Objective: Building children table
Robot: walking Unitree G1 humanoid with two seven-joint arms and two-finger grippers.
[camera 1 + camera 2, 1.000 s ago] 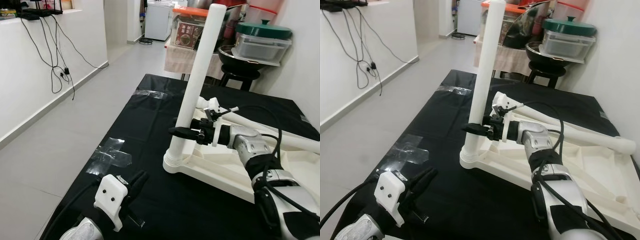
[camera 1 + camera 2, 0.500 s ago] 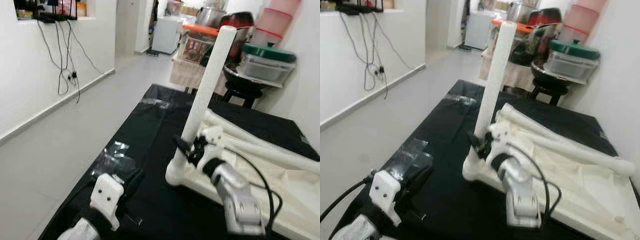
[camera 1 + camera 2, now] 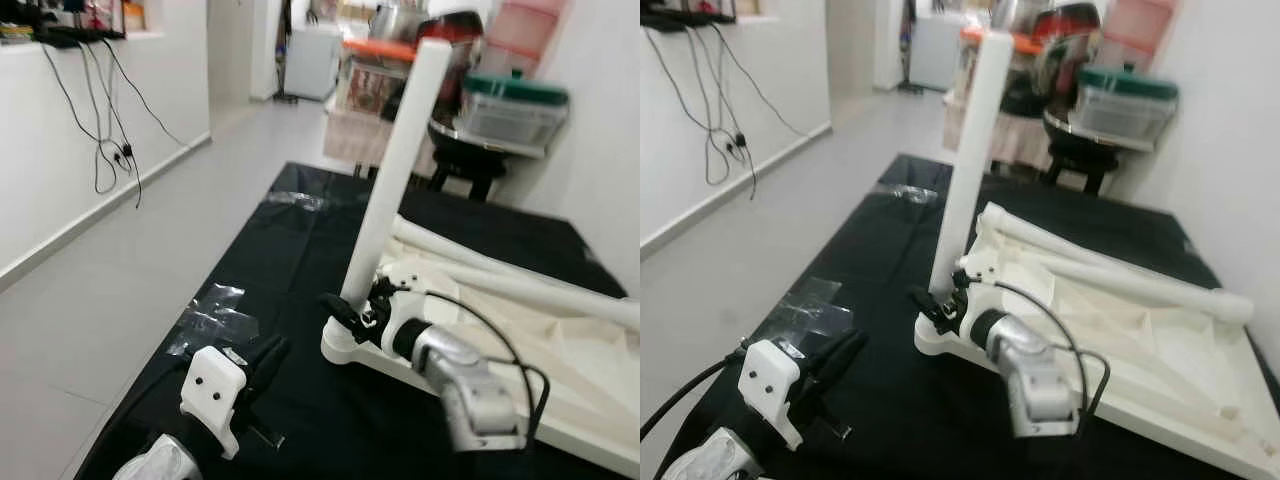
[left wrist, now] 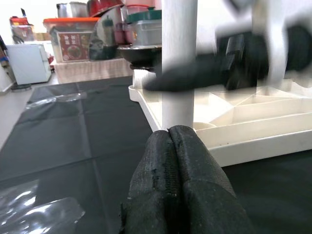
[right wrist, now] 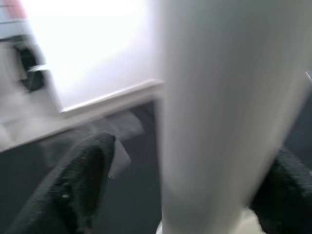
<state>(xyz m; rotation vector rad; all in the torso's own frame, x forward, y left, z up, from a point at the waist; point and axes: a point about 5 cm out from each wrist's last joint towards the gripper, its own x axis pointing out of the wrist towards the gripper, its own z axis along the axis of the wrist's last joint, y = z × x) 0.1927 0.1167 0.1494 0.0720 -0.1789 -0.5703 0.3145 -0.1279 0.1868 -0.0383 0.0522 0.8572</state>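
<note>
1. On the black plastic-covered table lies the upturned white plastic tabletop, one white tubular leg standing upright at its corner.
2. Right gripper, fingers spread either side of that leg's base.
3. Left gripper, fingers pressed together, empty, low nearby.

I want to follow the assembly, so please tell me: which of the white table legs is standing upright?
The leg at the near-left corner of the upside-down tabletop, by the right gripper, stands upright; the other legs lie across it.
</note>
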